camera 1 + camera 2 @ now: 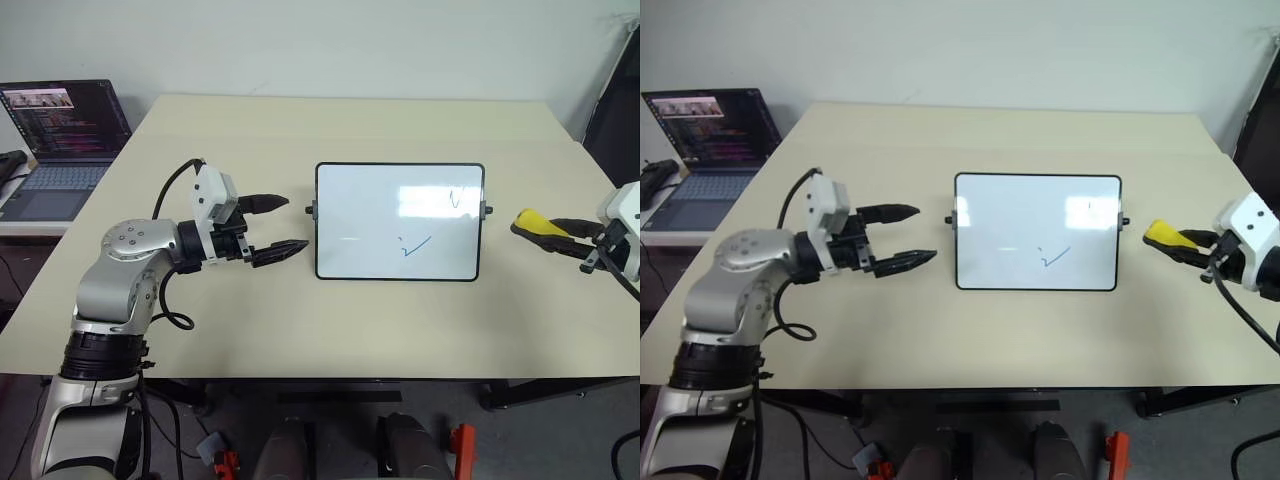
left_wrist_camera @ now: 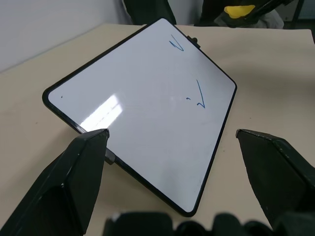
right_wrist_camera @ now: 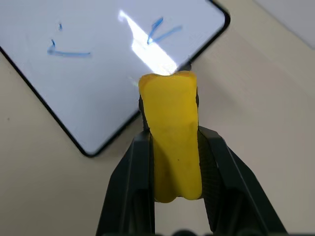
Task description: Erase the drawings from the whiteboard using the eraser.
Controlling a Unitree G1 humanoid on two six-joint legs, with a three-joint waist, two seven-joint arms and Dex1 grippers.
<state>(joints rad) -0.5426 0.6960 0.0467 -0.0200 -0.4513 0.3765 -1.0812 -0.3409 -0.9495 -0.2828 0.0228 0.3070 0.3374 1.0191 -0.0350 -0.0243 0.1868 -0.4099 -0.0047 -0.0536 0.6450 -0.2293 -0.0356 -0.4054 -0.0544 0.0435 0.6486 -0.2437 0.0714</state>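
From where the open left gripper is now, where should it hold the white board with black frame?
Probably the whiteboard's near short edge beside its knob, approached sideways from the left gripper: the board stands tilted, and that thin edge faces the open fingers.

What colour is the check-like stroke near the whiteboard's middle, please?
Blue; the check-like stroke shows best in the left wrist view.

The rectangular glossy white whiteboard with a thin black frame (image 1: 400,221) stood tilted near the middle of the pale beige table (image 1: 340,125). Thin blue marker drawings (image 1: 415,245) sat on its right half. The left gripper (image 1: 279,226) hovered just beside its left edge, the right gripper (image 1: 545,231), clamping the small yellow block eraser (image 1: 535,221), to its right. A dark-screened open laptop (image 1: 60,140) stood beyond the table's left edge.
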